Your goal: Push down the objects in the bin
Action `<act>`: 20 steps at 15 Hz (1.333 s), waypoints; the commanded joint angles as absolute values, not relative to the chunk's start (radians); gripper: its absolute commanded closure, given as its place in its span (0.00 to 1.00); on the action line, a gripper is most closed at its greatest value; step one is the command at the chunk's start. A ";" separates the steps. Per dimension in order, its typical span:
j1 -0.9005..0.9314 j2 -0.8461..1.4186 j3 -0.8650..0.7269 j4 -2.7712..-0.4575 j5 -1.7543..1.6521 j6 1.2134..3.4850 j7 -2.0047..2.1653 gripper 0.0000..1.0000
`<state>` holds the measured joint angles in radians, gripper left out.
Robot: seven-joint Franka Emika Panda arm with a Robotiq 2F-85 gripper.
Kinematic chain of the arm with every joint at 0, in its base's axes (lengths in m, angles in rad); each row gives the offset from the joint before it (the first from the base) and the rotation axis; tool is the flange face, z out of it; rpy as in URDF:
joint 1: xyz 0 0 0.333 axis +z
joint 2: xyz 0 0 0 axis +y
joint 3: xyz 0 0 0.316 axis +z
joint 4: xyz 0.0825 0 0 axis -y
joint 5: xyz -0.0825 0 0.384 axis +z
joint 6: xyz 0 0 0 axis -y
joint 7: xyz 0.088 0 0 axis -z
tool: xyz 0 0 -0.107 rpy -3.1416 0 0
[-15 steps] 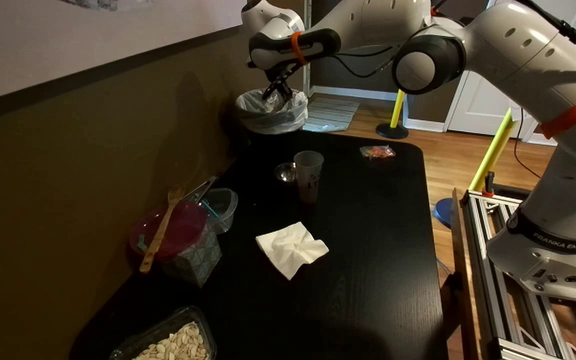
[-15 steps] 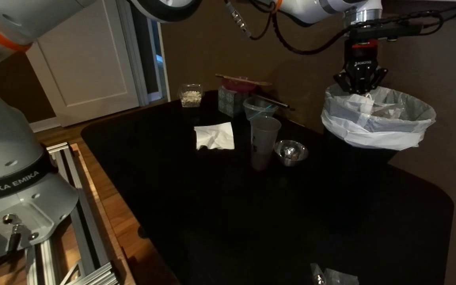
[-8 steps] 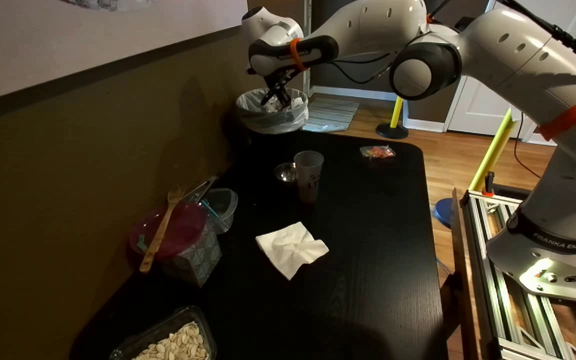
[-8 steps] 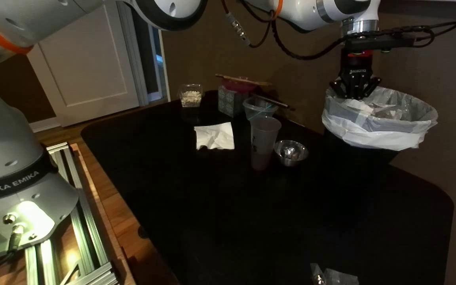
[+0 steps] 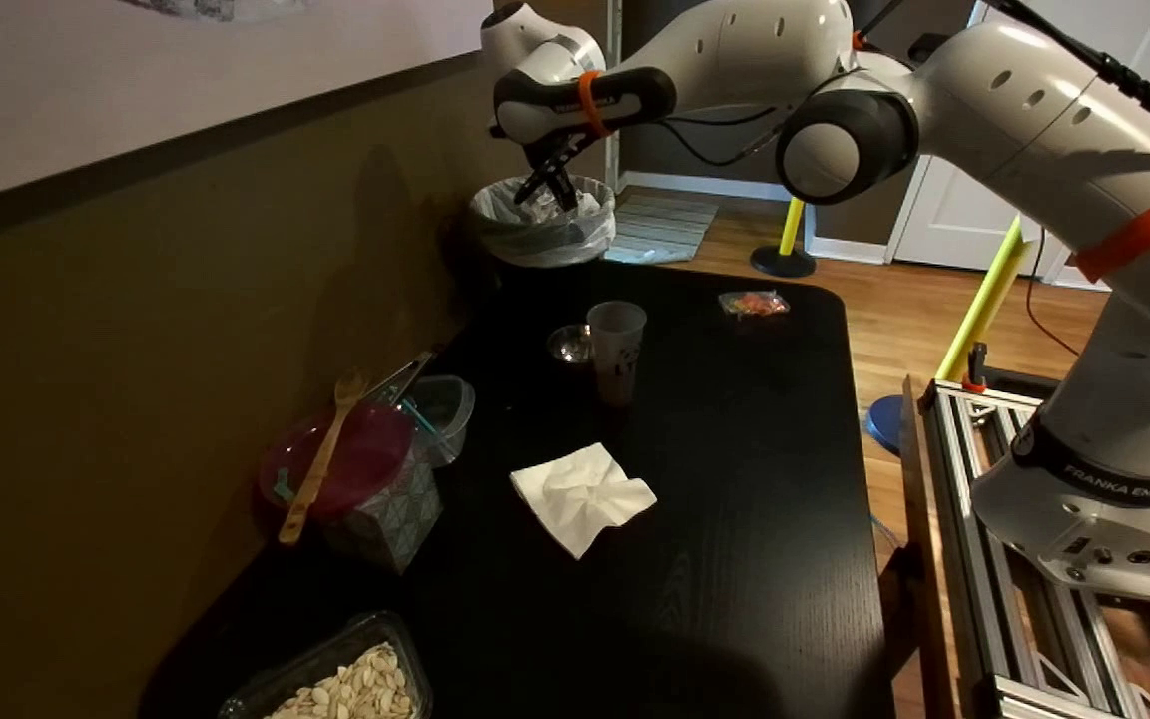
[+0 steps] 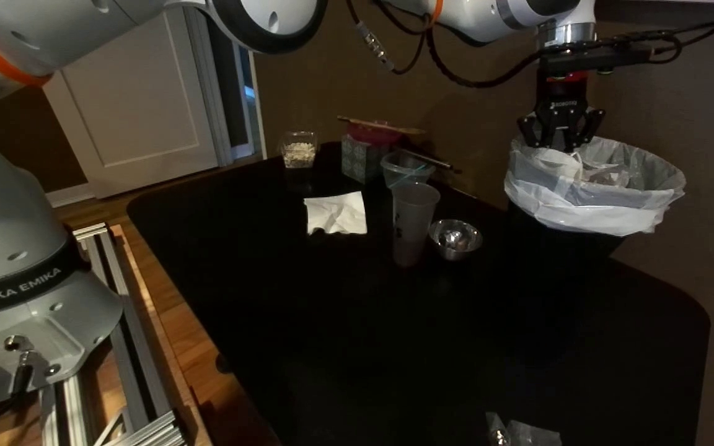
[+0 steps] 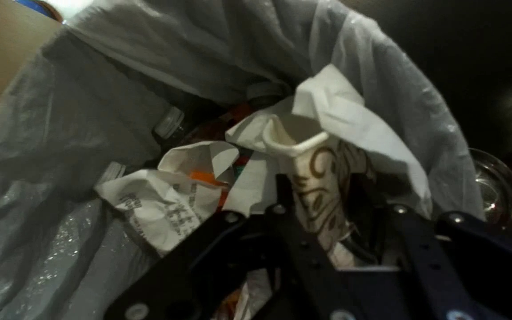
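Note:
The bin [image 6: 592, 214] is dark, with a pale translucent liner folded over its rim; it stands by the wall in both exterior views [image 5: 545, 245]. The objects [image 7: 162, 206] are crumpled white papers, a crushed paper cup with brown swirls [image 7: 318, 178] and small capped bottles inside the liner [image 7: 29, 146]. Some white paper [image 6: 555, 162] shows inside the bin's rim. My gripper [image 6: 556, 148] points down into the bin's mouth [image 5: 545, 200], at the side nearer the table. In the wrist view its fingers [image 7: 322, 186] are apart, with the patterned cup showing between them; whether they touch it is unclear.
A clear cup [image 6: 414, 223] and a metal bowl [image 6: 456, 238] stand on the black table near the bin. A white napkin [image 5: 583, 494], a clear tub [image 6: 403, 170] and a patterned box [image 6: 360, 160] are farther off. The wall [image 5: 415, 190] is close beside the bin.
My gripper went a little lower into the bin and has since risen slightly. White paper under the fingertips shifted, then shows higher again. The table objects have not moved.

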<state>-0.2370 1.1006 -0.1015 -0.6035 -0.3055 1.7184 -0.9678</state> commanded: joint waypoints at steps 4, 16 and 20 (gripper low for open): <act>-0.219 1.032 -0.107 -0.541 -0.297 1.603 -0.903 0.09; -0.280 1.010 -0.069 -0.508 -0.081 1.354 -0.471 0.25; -0.314 1.006 -0.068 -0.502 -0.012 1.403 -0.316 0.50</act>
<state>-0.2798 0.9897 -0.0838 -0.5387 -0.0694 1.3669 -0.4213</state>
